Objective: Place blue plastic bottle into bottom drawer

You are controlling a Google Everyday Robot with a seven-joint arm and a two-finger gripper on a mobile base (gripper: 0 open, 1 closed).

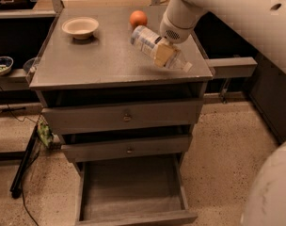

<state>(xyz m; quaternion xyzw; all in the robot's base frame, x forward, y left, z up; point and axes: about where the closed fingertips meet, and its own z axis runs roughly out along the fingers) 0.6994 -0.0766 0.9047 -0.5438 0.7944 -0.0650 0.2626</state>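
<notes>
The gripper (pixel 164 55), fingers clamped on the tilted bottle (pixel 145 38), holds it over the cabinet's (pixel 100 60) right side, above the top surface.

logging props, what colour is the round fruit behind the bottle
Orange, clearest in the camera view. The hand holds the bottle just in front of the fruit.
</notes>
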